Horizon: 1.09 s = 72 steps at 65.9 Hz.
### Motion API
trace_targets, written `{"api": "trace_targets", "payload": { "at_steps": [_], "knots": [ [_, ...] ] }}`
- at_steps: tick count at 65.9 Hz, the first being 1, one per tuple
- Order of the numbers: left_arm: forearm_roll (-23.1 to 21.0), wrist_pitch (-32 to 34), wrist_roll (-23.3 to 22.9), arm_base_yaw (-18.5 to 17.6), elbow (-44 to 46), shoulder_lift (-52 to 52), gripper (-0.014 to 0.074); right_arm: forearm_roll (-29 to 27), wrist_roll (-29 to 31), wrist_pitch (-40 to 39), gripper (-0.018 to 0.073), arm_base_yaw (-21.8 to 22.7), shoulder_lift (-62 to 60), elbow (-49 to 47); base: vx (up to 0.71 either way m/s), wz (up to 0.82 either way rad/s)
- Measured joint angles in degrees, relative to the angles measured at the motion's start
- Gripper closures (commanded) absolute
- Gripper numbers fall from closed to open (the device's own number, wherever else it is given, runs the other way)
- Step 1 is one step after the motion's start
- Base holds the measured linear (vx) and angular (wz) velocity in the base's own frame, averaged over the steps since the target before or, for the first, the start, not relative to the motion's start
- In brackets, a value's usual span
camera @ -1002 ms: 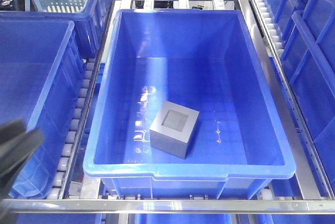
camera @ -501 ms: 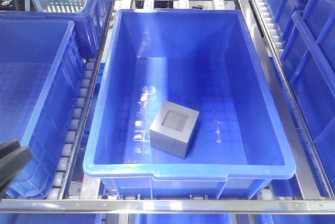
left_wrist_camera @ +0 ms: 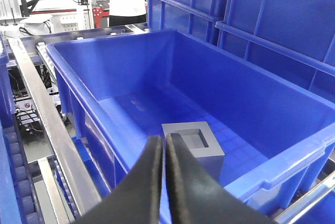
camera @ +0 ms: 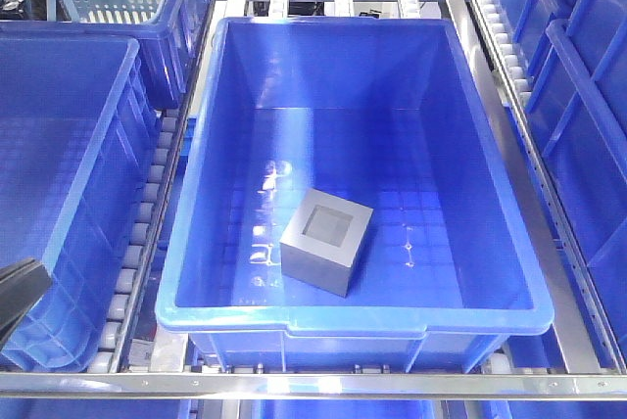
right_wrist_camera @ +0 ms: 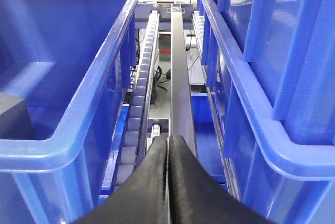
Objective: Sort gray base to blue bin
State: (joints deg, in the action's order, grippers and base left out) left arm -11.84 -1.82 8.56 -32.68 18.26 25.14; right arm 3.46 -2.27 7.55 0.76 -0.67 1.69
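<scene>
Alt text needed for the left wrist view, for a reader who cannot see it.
A gray base, recess facing up, sits on the floor of a large blue bin, near its front wall. The left end effector is in the foreground, its black fingers pressed together and holding nothing. A metal rail runs along the bin's left side.

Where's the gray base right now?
Front view: the base sits on the floor of the middle bin, recess up, near its front wall, slightly left of centre, clear of both hands.

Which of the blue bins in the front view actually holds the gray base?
The centre blue bin, the one seen whole on the rollers. The gray base rests on its floor, recess up; the bin to its left shows only bare floor.
</scene>
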Motion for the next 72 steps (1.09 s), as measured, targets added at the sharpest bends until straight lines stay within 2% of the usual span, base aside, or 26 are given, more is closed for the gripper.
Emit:
{"api": "trace_targets", "payload": {
  "at_steps": [21,26,31,47,53,61,72],
  "knots": [
    [0.0,0.46,0.02,0.0,-0.4,0.0,0.0603,0.0,0.0,0.0,0.0568,0.0,0.0,0.0,0.0,0.0],
    [1.17,1.82,0.21,0.75,-1.61,0.0,0.0603,0.0,0.0,0.0,0.0568,0.0,0.0,0.0,0.0,0.0],
    [1.87,3.68,0.27,4.0,-3.62,-0.83,0.0603,0.0,0.0,0.0,0.0568,0.0,0.0,0.0,0.0,0.0],
    [2.16,6.56,0.27,19.86,-13.22,-6.97,0.0603,0.0,0.0,0.0,0.0568,0.0,0.0,0.0,0.0,0.0],
    [2.16,6.68,0.27,24.34,-16.48,-9.41,0.0603,0.0,0.0,0.0,0.0568,0.0,0.0,0.0,0.0,0.0],
    [2.85,6.68,0.27,27.82,-19.54,-13.25,0.0603,0.0,0.0,0.0,0.0568,0.0,0.0,0.0,0.0,0.0],
    [5.73,5.69,0.22,28.46,-19.8,-21.53,0.0603,0.0,0.0,0.0,0.0568,0.0,0.0,0.0,0.0,0.0]
  ]
}}
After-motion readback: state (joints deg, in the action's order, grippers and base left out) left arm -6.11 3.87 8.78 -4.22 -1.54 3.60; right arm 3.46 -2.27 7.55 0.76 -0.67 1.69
